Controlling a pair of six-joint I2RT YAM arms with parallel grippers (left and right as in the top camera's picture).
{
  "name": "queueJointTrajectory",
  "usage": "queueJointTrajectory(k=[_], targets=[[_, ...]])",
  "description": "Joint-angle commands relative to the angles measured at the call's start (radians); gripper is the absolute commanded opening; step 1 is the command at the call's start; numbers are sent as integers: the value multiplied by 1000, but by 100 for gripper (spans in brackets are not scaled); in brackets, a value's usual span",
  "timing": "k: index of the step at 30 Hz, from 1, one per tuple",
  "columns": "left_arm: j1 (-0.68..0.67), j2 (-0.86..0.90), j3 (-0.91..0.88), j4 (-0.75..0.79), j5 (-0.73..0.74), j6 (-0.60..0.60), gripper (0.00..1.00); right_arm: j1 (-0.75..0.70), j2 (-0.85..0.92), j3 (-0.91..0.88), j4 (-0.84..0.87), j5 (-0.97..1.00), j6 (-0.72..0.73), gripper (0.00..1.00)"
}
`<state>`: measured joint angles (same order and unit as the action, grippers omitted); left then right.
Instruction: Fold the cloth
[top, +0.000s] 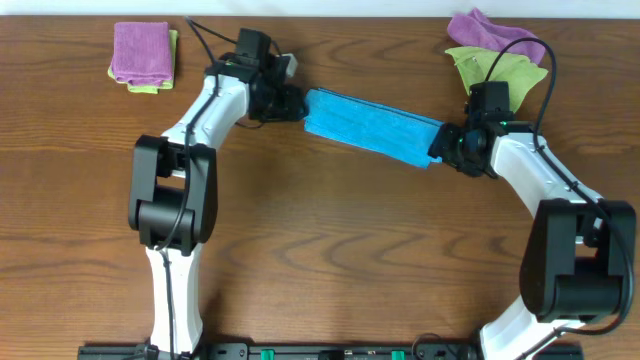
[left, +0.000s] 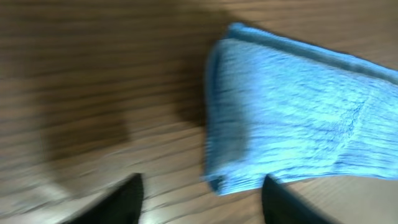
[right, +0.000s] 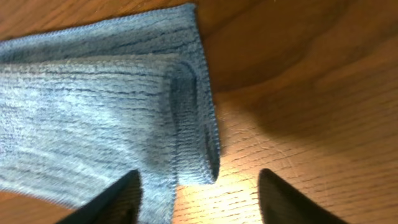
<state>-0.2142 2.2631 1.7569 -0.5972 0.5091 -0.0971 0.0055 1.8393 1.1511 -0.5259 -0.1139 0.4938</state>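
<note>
The sky-blue cloth (top: 372, 126) lies folded into a long narrow strip across the far middle of the wooden table. My left gripper (top: 291, 103) is at the strip's left end. In the left wrist view the cloth's end (left: 292, 112) lies flat ahead of my open, empty fingers (left: 202, 199). My right gripper (top: 443, 143) is at the strip's right end. In the right wrist view the folded layers (right: 106, 106) lie just ahead of my open fingers (right: 199, 199), which hold nothing. The white tag is not visible.
A folded purple cloth (top: 141, 52) on a yellow-green cloth (top: 145, 88) sits at the far left. A crumpled purple cloth (top: 485, 29) and a yellow-green cloth (top: 500, 68) lie at the far right, close behind my right arm.
</note>
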Motion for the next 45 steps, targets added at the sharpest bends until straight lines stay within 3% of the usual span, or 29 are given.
queueJointTrajectory(k=[1,7,15,18,21,33,35,41,43,45], targets=[[14,13,21,-28,-26,34,69,2,-4,9,-2,30,5,67],[14,-51,21,-62,-26,109,59,2,-98,9,6,28,-51,64],[11,-123,21,-15,-21,126,67,2,-183,8,-5,-3,-66,66],[-3,-123,21,35,56,127,68,3,-183,8,-14,-10,-65,57],[-23,-116,21,45,5,128,72,3,-183,8,-22,-43,-72,61],[-32,-26,20,25,-71,129,72,2,-183,8,-51,-47,-110,62],[-34,-11,20,25,-70,128,71,2,-183,8,-51,-47,-111,61],[-37,2,21,33,-11,127,52,2,-183,8,-50,-40,-136,60],[-37,2,20,32,-11,127,51,2,-183,8,-50,-40,-136,60],[-37,2,20,33,-11,127,59,2,-183,8,-50,-40,-136,60]])
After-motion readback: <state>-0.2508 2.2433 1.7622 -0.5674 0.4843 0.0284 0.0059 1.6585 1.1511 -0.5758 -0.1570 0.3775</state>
